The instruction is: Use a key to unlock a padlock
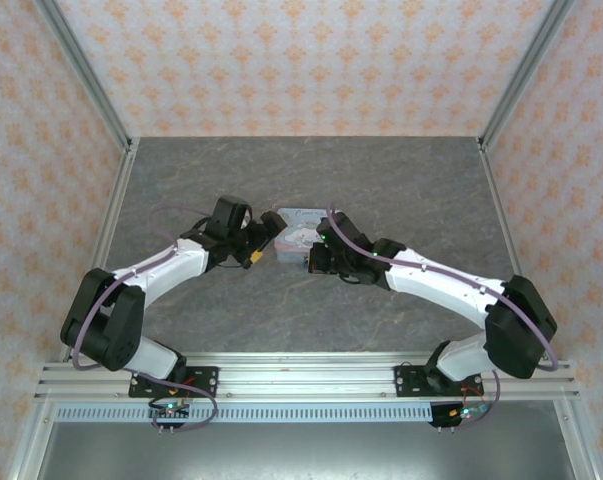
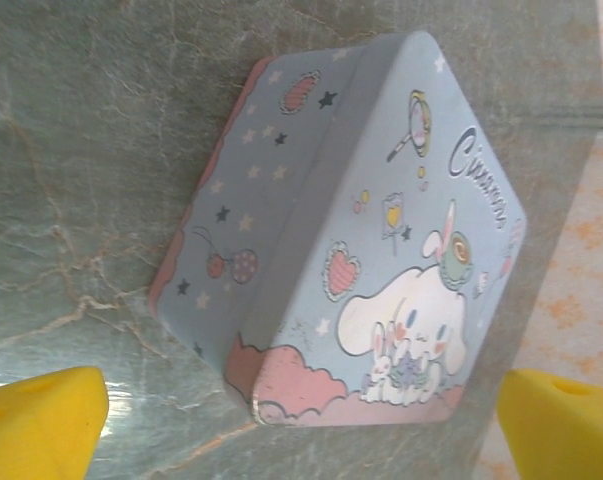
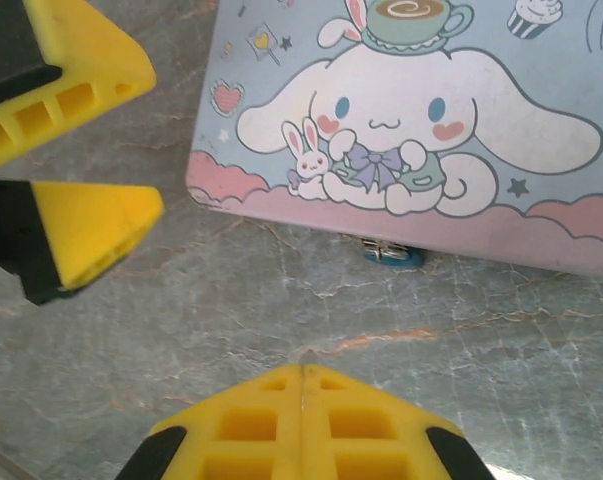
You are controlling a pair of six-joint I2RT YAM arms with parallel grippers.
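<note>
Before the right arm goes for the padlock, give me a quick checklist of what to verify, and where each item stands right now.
1. Grip: ok; the right gripper is shut on the key, its thin tip sticking out.
2. Sight: ok; the padlock peeks out under the tin at its front edge, partly hidden.
3. Keyhole: cannot tell which way it faces.
4. Line-up: not ok; the padlock sits off to one side of the key tip, apart from it.
5. Support: not ok; the left gripper is open beside the tin, not touching it.
</note>
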